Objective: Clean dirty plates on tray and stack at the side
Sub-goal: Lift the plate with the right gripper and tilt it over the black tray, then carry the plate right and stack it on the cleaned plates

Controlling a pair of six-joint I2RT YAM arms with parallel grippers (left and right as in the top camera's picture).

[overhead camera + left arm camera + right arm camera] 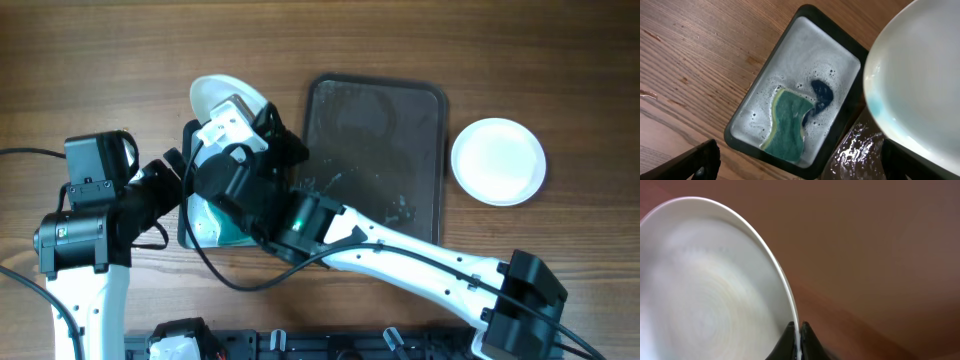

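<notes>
- Tray [372,130]: dark brown, rectangular, with rounded corners and a raised rim. Lies flat on the surface, its floor wet and streaked.
- Held plate [215,95]: round, white, shallow. Tilted, left of the tray, rim pinched in the right pincer [797,331]. Faint blue tinge remains.
- Side plate [498,160]: plain white, flat on the surface just right of the tray.

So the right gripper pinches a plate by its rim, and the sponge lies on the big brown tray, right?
Not quite: the right gripper does pinch the plate by its rim, but the sponge lies in the small soapy tray, not the brown tray. The left wrist view shows it.
</notes>
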